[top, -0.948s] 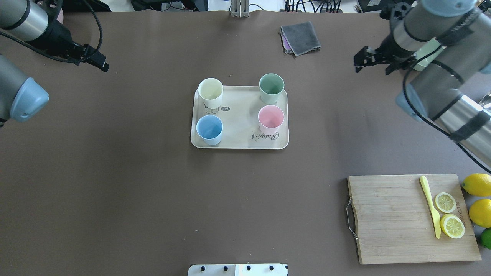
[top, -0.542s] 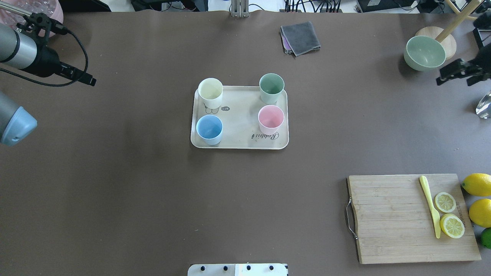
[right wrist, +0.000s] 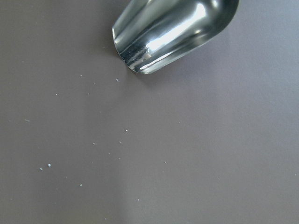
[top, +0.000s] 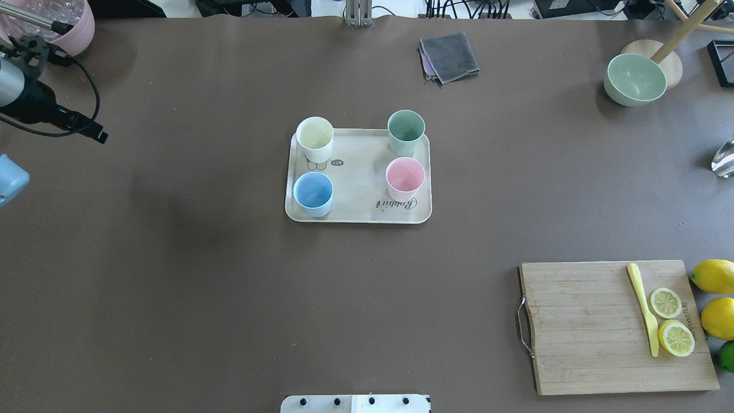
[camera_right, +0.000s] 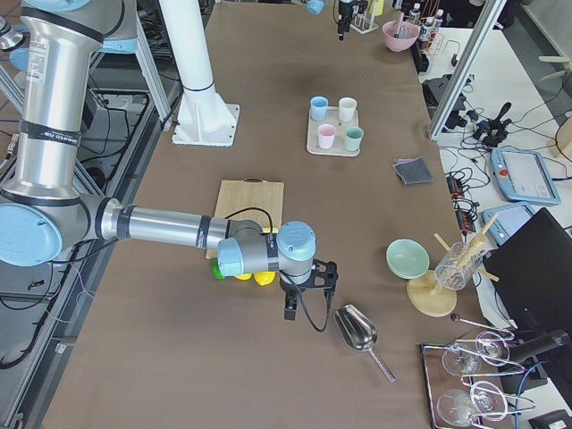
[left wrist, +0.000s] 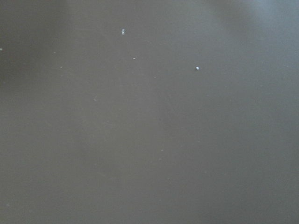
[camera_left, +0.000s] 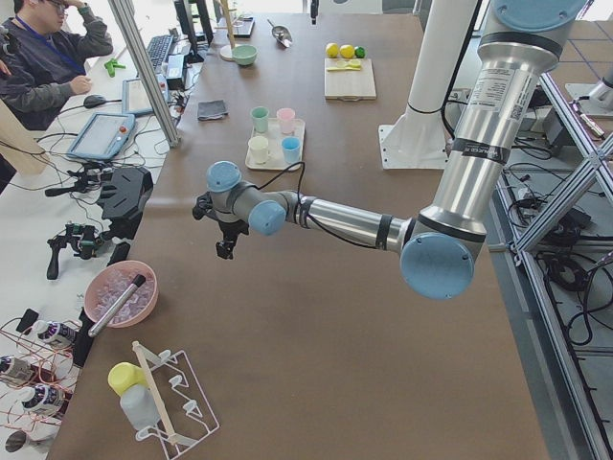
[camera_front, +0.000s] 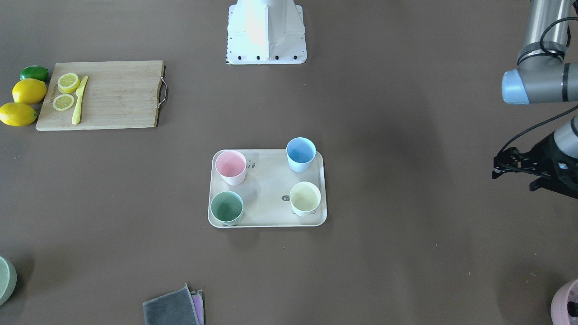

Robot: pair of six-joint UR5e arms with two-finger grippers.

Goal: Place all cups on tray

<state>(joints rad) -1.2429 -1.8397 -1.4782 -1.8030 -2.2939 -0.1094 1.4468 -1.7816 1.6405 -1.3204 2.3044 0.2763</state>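
The cream-beige tray (top: 358,195) lies mid-table, also in the front view (camera_front: 266,207). Upright on it stand the cream-yellow cup (top: 315,137), sage green cup (top: 406,131), light blue cup (top: 313,192) and pink cup (top: 405,176). My left gripper (top: 92,131) is far left of the tray, above bare table, and looks open and empty in the front view (camera_front: 508,178). My right gripper (camera_right: 302,290) shows only in the exterior right view, beside a steel scoop (camera_right: 356,329); it is open.
A wooden cutting board (top: 590,327) with lemon slices and a yellow knife (top: 642,307) lies front right, whole lemons (top: 714,276) beside it. A grey cloth (top: 450,56), a green bowl (top: 635,79) and a larger pink vessel (top: 69,26) stand along the far edge.
My left arm has drawn back to the left, away from the tray. My right arm has swung out of the overhead view to the right. The cups have not moved.
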